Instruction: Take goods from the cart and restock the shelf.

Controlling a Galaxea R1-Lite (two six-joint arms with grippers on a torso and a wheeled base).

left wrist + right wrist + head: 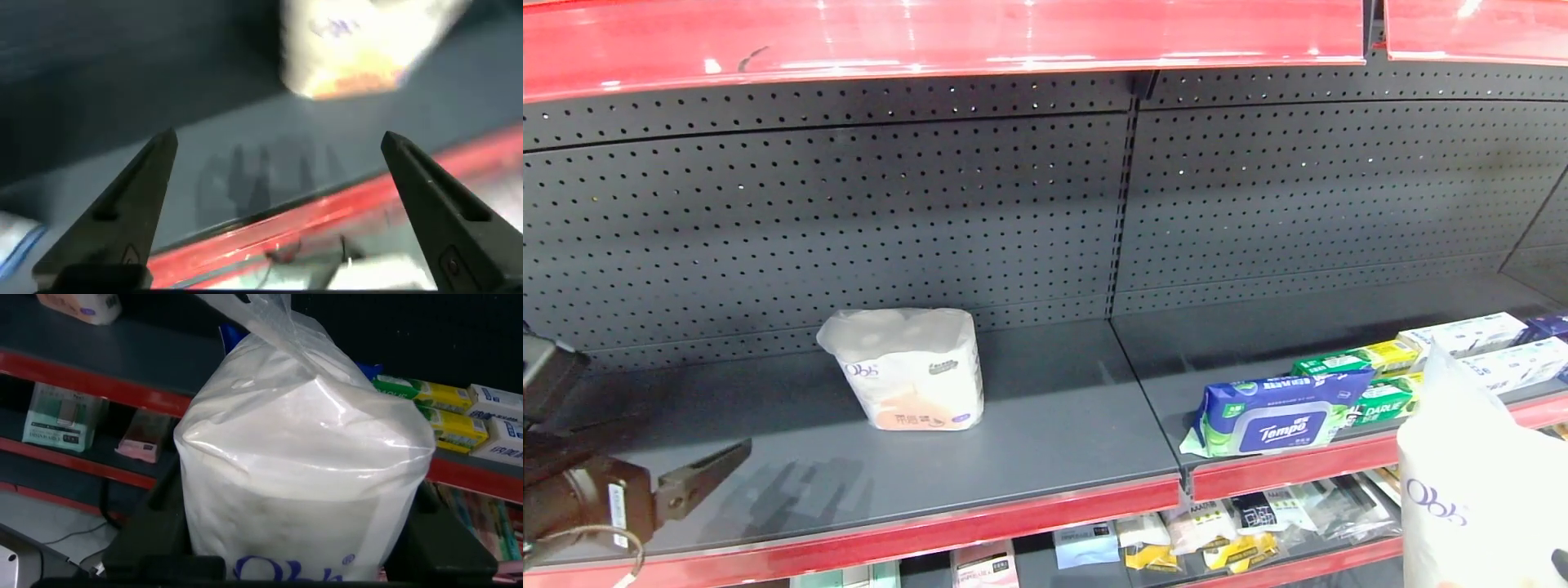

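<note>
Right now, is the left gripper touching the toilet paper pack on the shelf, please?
Apart. The head view shows bare shelf between the left gripper and the shelved toilet paper pack.

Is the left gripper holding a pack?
No: the left gripper is open with nothing between its fingers, and the toilet paper pack sits apart on the shelf.

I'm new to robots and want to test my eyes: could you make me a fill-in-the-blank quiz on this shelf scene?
The right gripper is shut on a white roll pack; the left gripper stands ____.
The shelved roll pack stands to the ____ of the blue wipes pack.
The shelf has a ____ front edge.
Missing: open; left; red.
</note>
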